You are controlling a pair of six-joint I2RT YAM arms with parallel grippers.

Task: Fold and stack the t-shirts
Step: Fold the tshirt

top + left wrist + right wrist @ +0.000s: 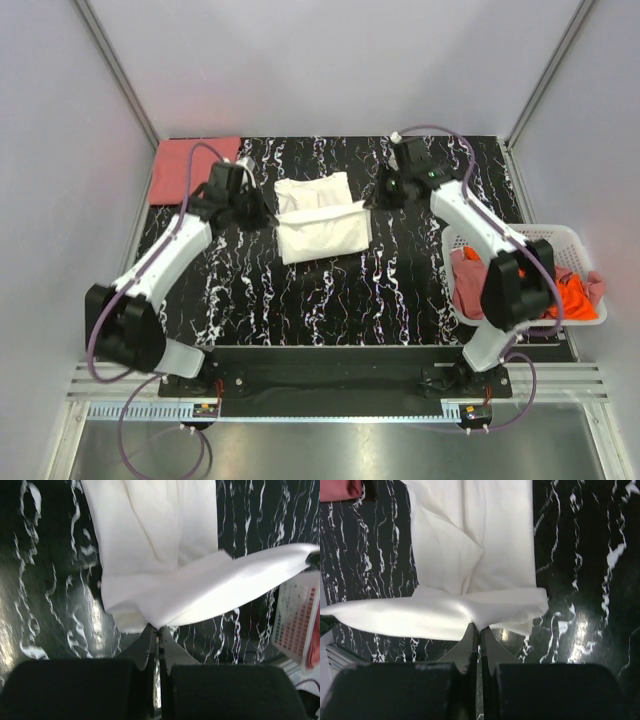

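A cream-white t-shirt lies partly folded in the middle of the black marbled table. My left gripper is shut on its left edge, seen in the left wrist view. My right gripper is shut on its right edge, seen in the right wrist view. Between them a taut fold of the cream-white t-shirt is lifted a little above the rest of the cream-white t-shirt. A salmon-pink t-shirt lies folded at the back left corner.
A white slatted basket stands at the right table edge, holding pink and orange shirts. It also shows in the left wrist view. The right arm's lower link crosses in front of the basket. Grey walls enclose the table.
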